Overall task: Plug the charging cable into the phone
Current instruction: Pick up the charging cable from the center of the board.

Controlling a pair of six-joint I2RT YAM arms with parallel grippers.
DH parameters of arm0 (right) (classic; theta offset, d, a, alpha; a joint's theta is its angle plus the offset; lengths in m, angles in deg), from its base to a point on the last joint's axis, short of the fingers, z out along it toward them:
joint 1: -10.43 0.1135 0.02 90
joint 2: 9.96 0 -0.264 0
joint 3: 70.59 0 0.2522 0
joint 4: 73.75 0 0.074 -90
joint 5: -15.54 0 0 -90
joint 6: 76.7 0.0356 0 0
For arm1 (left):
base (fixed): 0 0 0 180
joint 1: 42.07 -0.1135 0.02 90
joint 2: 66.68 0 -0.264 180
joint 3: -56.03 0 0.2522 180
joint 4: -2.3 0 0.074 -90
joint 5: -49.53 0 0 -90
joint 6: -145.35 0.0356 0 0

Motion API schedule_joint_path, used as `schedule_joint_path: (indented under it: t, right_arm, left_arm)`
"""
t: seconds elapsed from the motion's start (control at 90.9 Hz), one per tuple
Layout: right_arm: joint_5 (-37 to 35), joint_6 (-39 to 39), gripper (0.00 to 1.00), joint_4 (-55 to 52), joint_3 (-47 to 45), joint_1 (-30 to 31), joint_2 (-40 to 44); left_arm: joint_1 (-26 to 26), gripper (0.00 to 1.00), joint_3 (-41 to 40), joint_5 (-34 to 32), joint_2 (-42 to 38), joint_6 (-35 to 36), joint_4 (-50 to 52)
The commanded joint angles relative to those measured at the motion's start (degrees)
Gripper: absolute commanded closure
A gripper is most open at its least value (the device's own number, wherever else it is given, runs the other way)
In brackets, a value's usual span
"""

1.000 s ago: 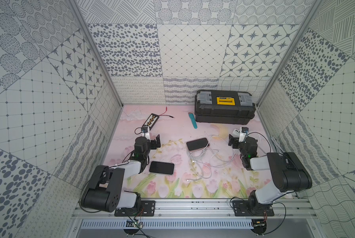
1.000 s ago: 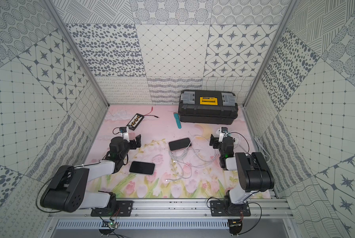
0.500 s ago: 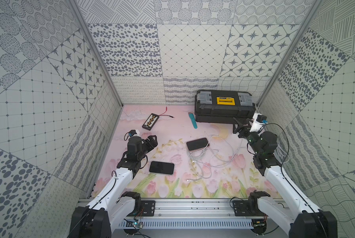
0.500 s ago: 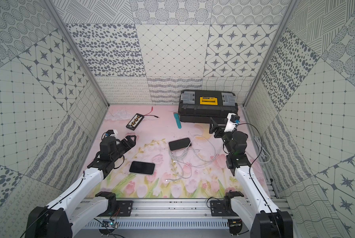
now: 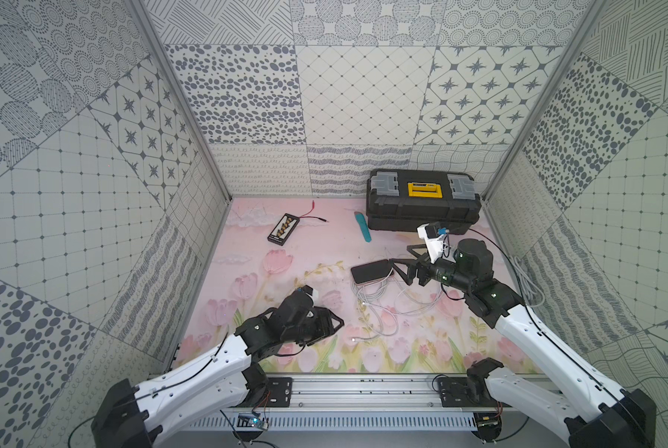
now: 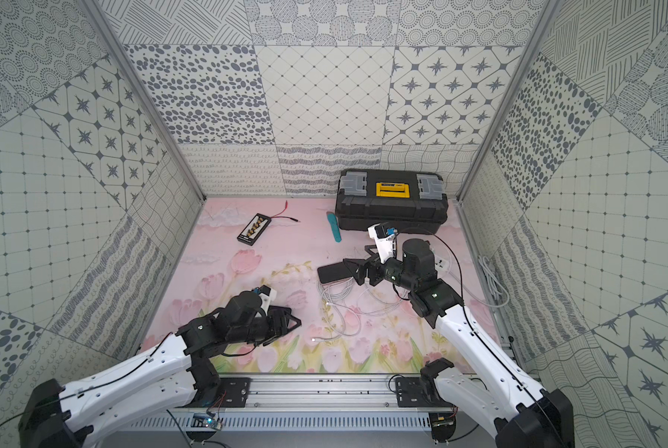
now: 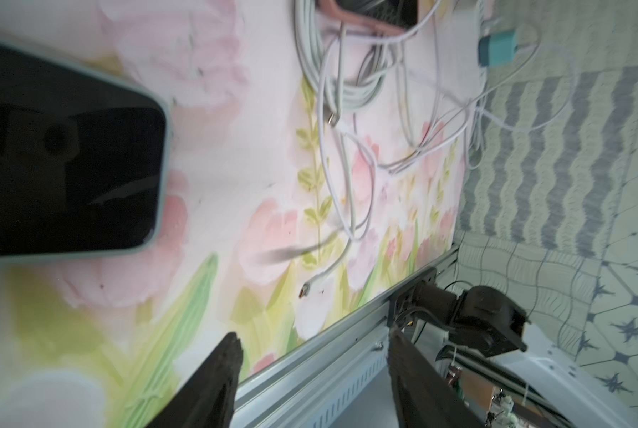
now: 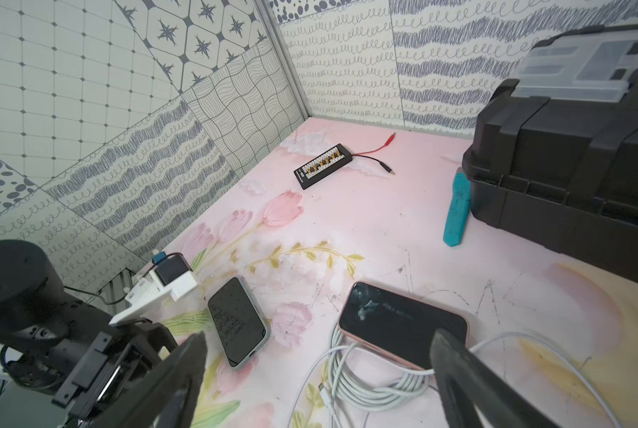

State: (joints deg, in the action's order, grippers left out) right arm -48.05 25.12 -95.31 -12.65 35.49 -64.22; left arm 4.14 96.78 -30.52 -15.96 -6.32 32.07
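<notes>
Cable (image 8: 376, 394), white: loose loops on the pink floral mat (image 5: 305, 256), right of centre in both top views. A tighter coil touches the near edge of the pink phone (image 5: 372, 271) and is partly tucked under it. Free plug (image 7: 310, 287) lies bare on the mat near the front rail (image 5: 363, 382), in no port and apart from both phones.

Pink phone: flat, dark screen up, mid-mat in front of the toolbox (image 5: 423, 203).

Green phone (image 8: 237, 326): flat, screen up, left of the pink one and apart from it. In both top views the left gripper (image 5: 326, 324) covers it.

Left gripper: low over the mat just beside the green phone, with the plug ahead of it. Jaws partly spread, nothing between them.

Right gripper (image 5: 400, 259): high above the mat, in line with the pink phone's right end in the top views. Jaws spread wide, empty. In the right wrist view one finger (image 8: 454, 367) overlaps the phone's corner — but does not touch it.

Other items:
- Toolbox: black with a yellow handle, against the back wall.
- Teal tool (image 5: 363, 227): just beside the toolbox's left front corner.
- Black board (image 5: 283, 230): red and black leads, back left.
- Teal adapter (image 7: 497, 48): on a white lead — near the right wall in the left wrist view.
</notes>
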Motion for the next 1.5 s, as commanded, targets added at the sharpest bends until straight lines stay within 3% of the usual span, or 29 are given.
schedule_joint_path:
  t: [0.0, 0.143, 0.308, 0.418, 0.66, 0.88, 1.166, 1.485]
  right_arm:
    - [1.3, 0.2, 0.04, -0.3, -0.7, 0.5, 3.7]
    - [1.8, 0.4, 0.04, -0.6, -2.0, 0.5, 6.4]
    - [2.9, 1.5, 0.04, -0.6, -2.9, 0.6, 6.8]
    - [2.9, 2.2, 0.05, -0.5, -2.7, 0.6, 7.3]
    - [2.4, 2.5, 0.05, -0.3, -4.2, 0.6, 9.9]
    - [2.4, 2.7, 0.06, -0.2, -4.3, 0.7, 9.0]
    - [2.4, 3.0, 0.06, 0.5, -4.9, 0.7, 9.2]
    - [2.7, 3.7, 0.07, 1.1, -5.6, 0.8, 8.7]
  left_arm:
    - [11.0, 0.39, 0.5, -5.9, 9.7, -7.2, 0.2]
    - [12.1, 0.41, -7.3, -4.7, 12.2, -9.0, -18.2]
    - [12.1, 0.43, -4.4, -0.1, 22.8, -8.0, -31.0]
    - [12.1, 0.45, -3.4, -0.9, 25.7, -7.7, -35.4]
    - [11.2, 0.47, -5.0, -1.3, 27.6, -6.9, -39.1]
    - [8.1, 0.65, -7.8, 0.9, 28.2, -7.4, -45.8]
    - [6.1, 0.69, -12.2, 0.8, 24.1, -6.8, -47.7]
    - [5.8, 0.8, -12.3, 3.2, 28.8, -6.8, -54.9]
